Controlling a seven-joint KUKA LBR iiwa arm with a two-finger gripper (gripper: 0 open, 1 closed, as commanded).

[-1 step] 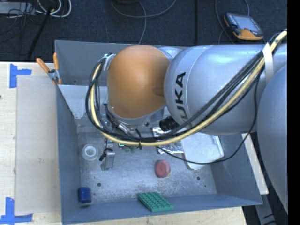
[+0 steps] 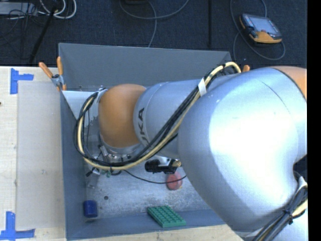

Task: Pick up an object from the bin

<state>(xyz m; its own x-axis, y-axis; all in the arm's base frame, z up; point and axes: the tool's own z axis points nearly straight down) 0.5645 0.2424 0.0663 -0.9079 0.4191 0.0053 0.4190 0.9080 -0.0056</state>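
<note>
— Blue piece (image 2: 90, 208) in the front left corner: is that the one you are picking?

— I can't say. It is one of the nearest things to me. My gripper (image 2: 100, 168) hangs low over the left part of the bin (image 2: 140, 67), under my orange wrist cover (image 2: 120, 115), and the blue piece lies near it, toward the front wall, apart from me and untouched.

— Are you open or closed?

— I cannot tell. The cover and the cables (image 2: 150, 145) hide my working end from above.

— So nothing is lifted?

— Nothing that I can see. I make out no object in my grip, and every object I can see rests on the bin floor. I judge the pick not yet made: I am down inside the bin, and that is all that is done.

— What else is there?

— A pink rounded thing (image 2: 174, 182) towards the middle, just beside the bulk of my arm (image 2: 241, 144), with a black thing (image 2: 159, 166) next to it. A green studded plate (image 2: 165, 216) lies against the front wall. The plate is farther from me than the blue piece.

— And what is left?

— Settling over one object, closing on it, and raising it clear of the walls.
</note>
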